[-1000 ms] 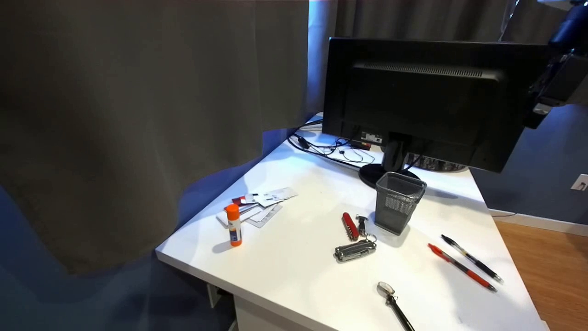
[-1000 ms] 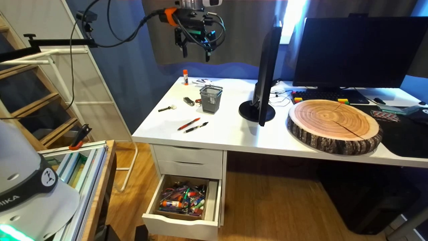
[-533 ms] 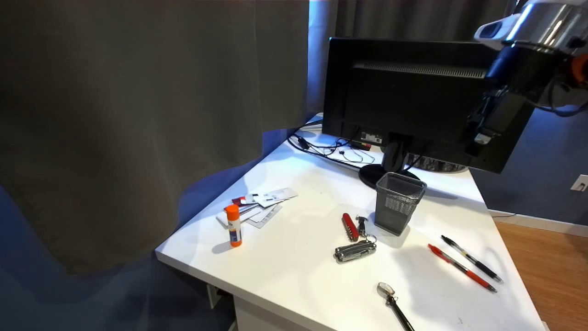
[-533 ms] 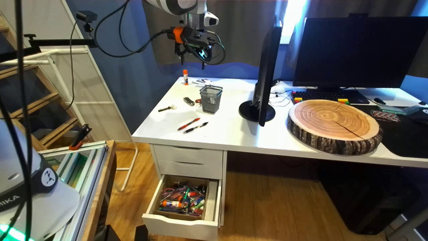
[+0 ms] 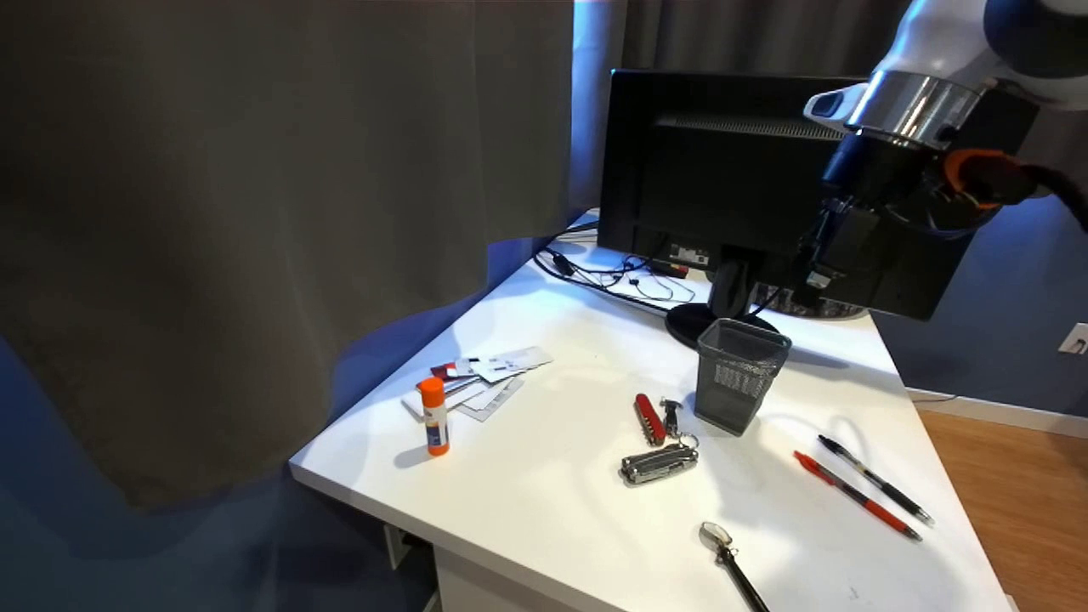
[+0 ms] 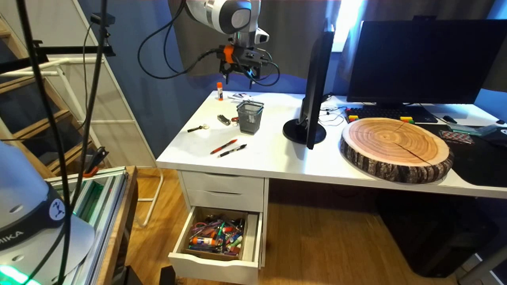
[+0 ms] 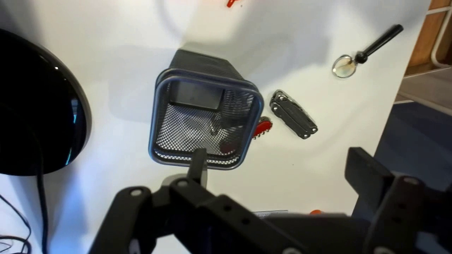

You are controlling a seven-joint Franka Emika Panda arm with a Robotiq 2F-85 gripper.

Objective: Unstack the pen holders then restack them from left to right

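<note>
Plenty of bare desk surface (image 5: 586, 408) stretches between the nested mesh pen holders (image 5: 738, 374) and the cards (image 5: 501, 367) near the rear edge; toward the monitor base (image 7: 39, 106) I have less room. A red pen (image 5: 857, 495) and a black pen (image 5: 875, 480) lie toward the edge above the drawers (image 6: 223, 181). My gripper (image 7: 277, 152) hangs overhead, spread wide. The holders stand upright: square, dark grey, double-rimmed, tapering downward.
</note>
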